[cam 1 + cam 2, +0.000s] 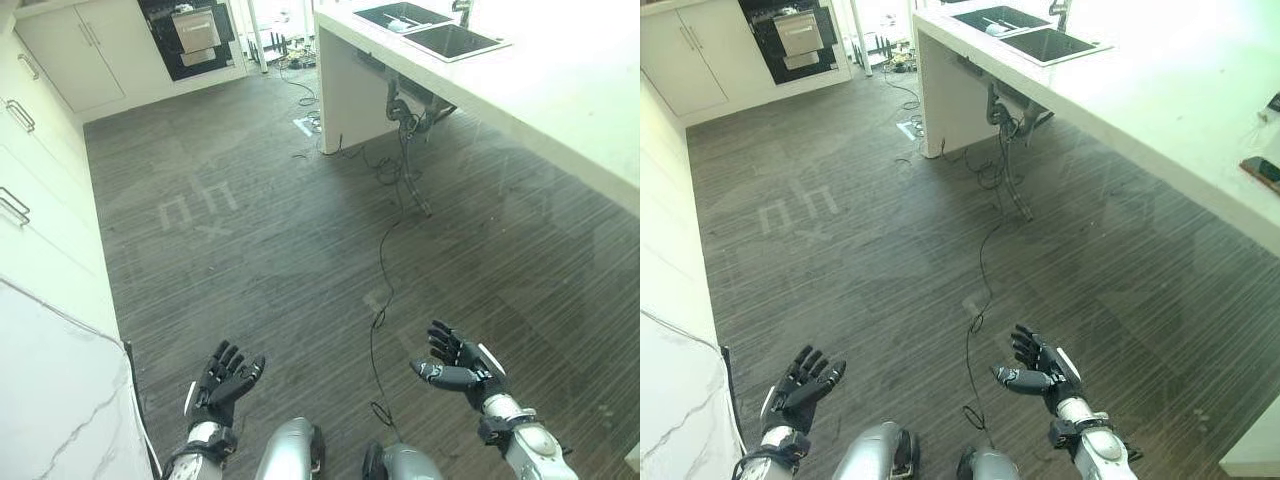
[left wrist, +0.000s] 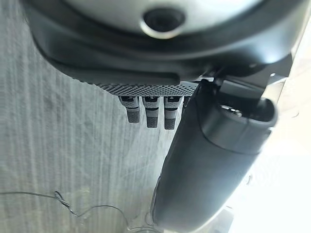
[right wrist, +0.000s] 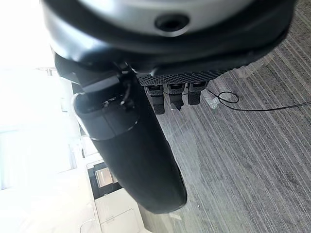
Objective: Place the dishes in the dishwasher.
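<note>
Both hands hang low over the dark wood floor, empty. My left hand [image 1: 222, 382] is at the lower left with its fingers straight and spread, open. At the lower right my right hand [image 1: 456, 367] is open too, fingers relaxed and thumb held out. The left wrist view shows the left hand's fingers [image 2: 151, 110] straight with nothing in them; the right wrist view shows the right hand's fingers [image 3: 169, 96] the same. A double sink [image 1: 432, 30] is set in the white counter at the far right, with something pale lying in its far basin. At the far end of the room stands an open dark appliance [image 1: 190, 38].
White cabinets with handles [image 1: 40, 130] run along the left wall, and a marble counter corner [image 1: 50, 400] is near my left side. The long white counter [image 1: 560, 110] borders the right. Loose cables and pipes [image 1: 400, 130] lie under the sink. A dark flat object [image 1: 1262, 170] rests on the counter.
</note>
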{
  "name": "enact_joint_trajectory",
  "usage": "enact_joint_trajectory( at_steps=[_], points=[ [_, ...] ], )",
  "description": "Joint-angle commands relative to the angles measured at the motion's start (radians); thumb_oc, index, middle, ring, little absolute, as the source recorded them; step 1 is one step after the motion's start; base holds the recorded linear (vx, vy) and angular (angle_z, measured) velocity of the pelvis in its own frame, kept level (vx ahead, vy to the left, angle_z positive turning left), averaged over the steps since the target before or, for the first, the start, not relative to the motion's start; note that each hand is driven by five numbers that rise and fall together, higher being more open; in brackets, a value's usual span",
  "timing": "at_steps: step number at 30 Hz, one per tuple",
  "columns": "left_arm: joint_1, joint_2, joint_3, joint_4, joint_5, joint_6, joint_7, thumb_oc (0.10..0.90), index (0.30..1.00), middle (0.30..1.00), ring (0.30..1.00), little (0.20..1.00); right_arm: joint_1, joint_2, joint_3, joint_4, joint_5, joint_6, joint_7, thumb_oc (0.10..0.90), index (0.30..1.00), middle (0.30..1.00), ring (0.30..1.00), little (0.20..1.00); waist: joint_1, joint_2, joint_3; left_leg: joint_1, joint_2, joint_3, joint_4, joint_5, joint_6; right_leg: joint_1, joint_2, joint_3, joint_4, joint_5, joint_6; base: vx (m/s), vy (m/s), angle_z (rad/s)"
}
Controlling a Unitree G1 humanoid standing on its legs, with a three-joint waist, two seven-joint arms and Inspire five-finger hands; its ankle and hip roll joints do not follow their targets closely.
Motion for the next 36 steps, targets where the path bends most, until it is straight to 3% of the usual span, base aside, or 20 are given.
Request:
enact_joint_trajectory(
  at_steps=[1, 2, 4, 7, 9, 11, 13, 14, 15, 16, 17, 18, 20, 22, 24, 27, 29, 30, 36],
  points=[
    [0.028, 0.050, 0.012, -0.152, 0.004, -0.104, -0.041, 0.800, 0.900, 0.900, 0.900, 0.900, 0.023, -0.022, -0.037, -0.165, 0.037, -0.120, 0.056, 0.800, 0.900, 0.900, 0.900, 0.900, 0.011, 0.048, -0.081, -0.066, 0.048, -0.097, 0.090, 0.007, -0.039, 0.130, 0.055, 0.029, -0.120, -0.052, 0.094, 0.45, 0.194, 0.18],
    [0.040, 0.048, 0.023, -0.179, 0.016, -0.094, -0.046, 0.800, 0.900, 0.900, 0.900, 0.900, 0.029, -0.032, -0.034, -0.184, 0.032, -0.128, 0.060, 0.800, 0.900, 0.900, 0.900, 0.900, 0.023, 0.054, -0.079, -0.093, 0.052, -0.122, 0.090, 0.025, -0.046, 0.160, 0.072, 0.053, -0.120, -0.076, 0.089, 0.47, 0.214, -0.19],
    [0.037, 0.056, 0.020, -0.181, 0.031, -0.098, -0.046, 0.800, 0.900, 0.900, 0.900, 0.900, 0.023, -0.041, -0.028, -0.192, 0.047, -0.138, 0.057, 0.800, 0.900, 0.900, 0.900, 0.900, 0.027, 0.055, -0.084, -0.095, 0.059, -0.107, 0.090, 0.006, -0.038, 0.185, 0.063, 0.055, -0.120, -0.089, 0.094, 0.40, 0.223, -0.66],
    [0.029, 0.078, 0.024, -0.185, 0.032, -0.085, -0.053, 0.800, 0.900, 0.900, 0.900, 0.900, 0.032, -0.042, -0.037, -0.228, 0.068, -0.134, 0.060, 0.800, 0.900, 0.900, 0.900, 0.900, 0.031, 0.047, -0.103, -0.074, 0.040, -0.099, 0.090, -0.033, -0.011, 0.225, 0.030, 0.053, -0.120, -0.096, 0.123, 0.33, 0.198, -0.49],
    [0.009, 0.101, 0.030, -0.200, 0.030, -0.043, -0.073, 0.800, 0.900, 0.900, 0.900, 0.900, 0.034, -0.029, -0.034, -0.264, 0.088, -0.123, 0.050, 0.800, 0.900, 0.900, 0.900, 0.900, 0.045, 0.031, -0.131, -0.061, 0.011, -0.114, 0.090, -0.060, 0.023, 0.266, -0.012, 0.034, -0.120, -0.091, 0.162, 0.36, 0.204, -0.20],
    [-0.002, 0.119, 0.024, -0.226, 0.054, -0.021, -0.095, 0.800, 0.900, 0.900, 0.900, 0.900, 0.029, -0.012, -0.025, -0.277, 0.092, -0.128, 0.020, 0.800, 0.900, 0.900, 0.900, 0.900, 0.051, 0.017, -0.151, -0.048, -0.024, -0.141, 0.090, -0.081, 0.049, 0.274, -0.044, 0.012, -0.120, -0.017, 0.197, 0.29, 0.197, -0.09],
    [-0.010, 0.136, 0.012, -0.246, 0.065, -0.012, -0.105, 0.800, 0.900, 0.900, 0.900, 0.900, 0.016, 0.002, -0.021, -0.285, 0.097, -0.132, 0.004, 0.800, 0.900, 0.900, 0.900, 0.900, 0.047, 0.018, -0.164, -0.027, -0.063, -0.169, 0.090, -0.103, 0.083, 0.304, -0.058, -0.013, -0.120, 0.166, 0.234, 0.29, 0.241, 0.11],
    [-0.014, 0.141, 0.010, -0.254, 0.068, -0.004, -0.104, 0.800, 0.900, 0.900, 0.900, 0.900, 0.015, 0.006, -0.021, -0.291, 0.099, -0.131, 0.002, 0.800, 0.900, 0.900, 0.900, 0.900, 0.045, 0.022, -0.165, -0.017, -0.077, -0.180, 0.090, -0.110, 0.095, 0.282, -0.066, -0.011, -0.039, 0.215, 0.241, 0.28, 0.316, 0.20],
    [-0.025, 0.150, 0.004, -0.268, 0.074, 0.006, -0.092, 0.800, 0.900, 0.900, 0.900, 0.900, 0.009, 0.017, -0.014, -0.303, 0.094, -0.127, 0.003, 0.800, 0.900, 0.900, 0.900, 0.900, 0.039, 0.032, -0.161, 0.009, -0.107, -0.202, 0.090, -0.125, 0.116, 0.182, -0.079, 0.015, 0.177, 0.265, 0.241, 0.20, 0.255, 0.17],
    [-0.028, 0.150, 0.002, -0.271, 0.076, 0.006, -0.088, 0.800, 0.900, 0.900, 0.900, 0.900, 0.006, 0.018, -0.008, -0.304, 0.091, -0.127, -0.001, 0.800, 0.900, 0.900, 0.900, 0.900, 0.037, 0.035, -0.159, 0.016, -0.109, -0.206, 0.090, -0.129, 0.118, 0.149, -0.079, 0.024, 0.217, 0.267, 0.236, 0.28, 0.279, 0.03],
    [-0.045, 0.157, -0.020, -0.282, 0.089, 0.002, -0.057, 0.800, 0.900, 0.900, 0.900, 0.900, -0.017, 0.018, 0.022, -0.294, 0.078, -0.133, -0.019, 0.800, 0.900, 0.900, 0.900, 0.900, 0.027, 0.046, -0.146, 0.044, -0.119, -0.215, 0.090, -0.139, 0.123, 0.040, -0.046, 0.015, 0.253, 0.224, 0.201, 0.18, 0.122, -0.05],
    [-0.048, 0.159, -0.022, -0.284, 0.089, 0.002, -0.054, 0.800, 0.900, 0.900, 0.900, 0.900, -0.020, 0.017, 0.024, -0.293, 0.077, -0.135, -0.021, 0.800, 0.900, 0.900, 0.900, 0.900, 0.025, 0.046, -0.144, 0.045, -0.120, -0.216, 0.090, -0.138, 0.122, 0.034, -0.038, 0.011, 0.238, 0.215, 0.197, 0.29, 0.076, -0.06],
    [-0.066, 0.170, -0.028, -0.299, 0.085, -0.003, -0.041, 0.800, 0.900, 0.900, 0.900, 0.900, -0.020, 0.000, 0.019, -0.307, 0.090, -0.138, -0.026, 0.800, 0.900, 0.900, 0.900, 0.900, 0.010, 0.043, -0.139, 0.065, -0.122, -0.208, 0.090, -0.131, 0.109, 0.030, 0.018, -0.036, 0.031, 0.179, 0.180, 0.28, -0.039, 0.09],
    [-0.065, 0.177, -0.012, -0.320, 0.082, -0.008, -0.047, 0.800, 0.900, 0.900, 0.900, 0.900, 0.002, -0.012, -0.005, -0.324, 0.110, -0.145, -0.020, 0.800, 0.900, 0.900, 0.900, 0.900, -0.006, 0.033, -0.133, 0.099, -0.121, -0.191, 0.090, -0.163, 0.101, 0.013, 0.014, -0.052, -0.120, 0.192, 0.185, 0.26, -0.082, 0.20],
    [-0.060, 0.178, -0.004, -0.336, 0.078, -0.010, -0.052, 0.800, 0.900, 0.900, 0.900, 0.900, 0.022, -0.016, -0.022, -0.333, 0.124, -0.157, -0.010, 0.800, 0.900, 0.900, 0.900, 0.900, -0.022, 0.016, -0.120, 0.125, -0.133, -0.175, 0.090, -0.184, 0.106, -0.050, -0.016, -0.035, -0.120, 0.189, 0.197, 0.17, -0.100, 0.15],
    [-0.043, 0.167, -0.009, -0.377, 0.091, -0.016, -0.047, 0.800, 0.900, 0.900, 0.900, 0.900, 0.055, -0.018, -0.053, -0.369, 0.154, -0.174, 0.010, 0.800, 0.900, 0.900, 0.900, 0.900, -0.051, -0.002, -0.103, 0.177, -0.163, -0.170, 0.090, -0.228, 0.129, -0.203, -0.081, 0.009, -0.120, 0.262, 0.227, 0.28, -0.146, 0.13],
    [-0.034, 0.166, -0.011, -0.391, 0.097, -0.025, -0.048, 0.800, 0.900, 0.900, 0.900, 0.900, 0.061, -0.015, -0.059, -0.388, 0.156, -0.181, 0.010, 0.800, 0.900, 0.900, 0.900, 0.900, -0.056, -0.006, -0.102, 0.194, -0.174, -0.177, 0.090, -0.242, 0.137, -0.234, -0.100, 0.016, -0.120, 0.291, 0.233, 0.33, -0.188, 0.29],
    [-0.023, 0.164, -0.009, -0.399, 0.104, -0.034, -0.056, 0.800, 0.900, 0.900, 0.900, 0.900, 0.066, -0.018, -0.061, -0.397, 0.167, -0.188, 0.012, 0.800, 0.900, 0.900, 0.900, 0.900, -0.053, -0.010, -0.102, 0.214, -0.177, -0.174, 0.090, -0.261, 0.141, -0.244, -0.099, 0.014, -0.120, 0.252, 0.236, 0.41, -0.254, 0.13],
    [-0.026, 0.167, -0.024, -0.427, 0.087, -0.032, -0.057, 0.800, 0.900, 0.900, 0.900, 0.900, 0.040, -0.034, -0.064, -0.444, 0.155, -0.179, -0.021, 0.800, 0.900, 0.900, 0.900, 0.900, -0.063, -0.020, -0.142, 0.296, -0.169, -0.143, 0.090, -0.310, 0.151, -0.177, -0.095, 0.000, -0.120, 0.247, 0.224, 0.39, -0.234, 0.11]
  ],
)
